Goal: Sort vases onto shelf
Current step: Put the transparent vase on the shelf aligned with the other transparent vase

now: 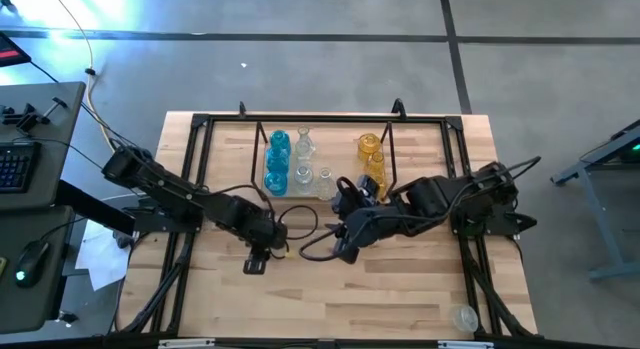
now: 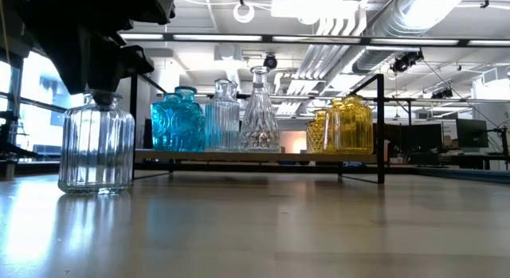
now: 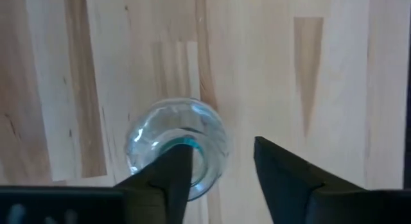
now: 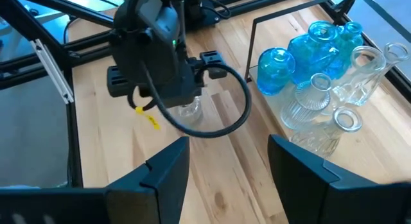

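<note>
A pale wooden table under bright workshop lights, and the left gripper hangs right over a clear ribbed vase standing upright on the boards, jaws spread, one finger across the vase's mouth, the other beside it, nothing pinched. The right gripper hovers nearby over bare wood, jaws spread wide too, empty. Behind them the shelf carries blue vases and clear vases at one end, yellow vases at the other. One more clear vase sits alone, well apart, at the table's near right corner.
</note>
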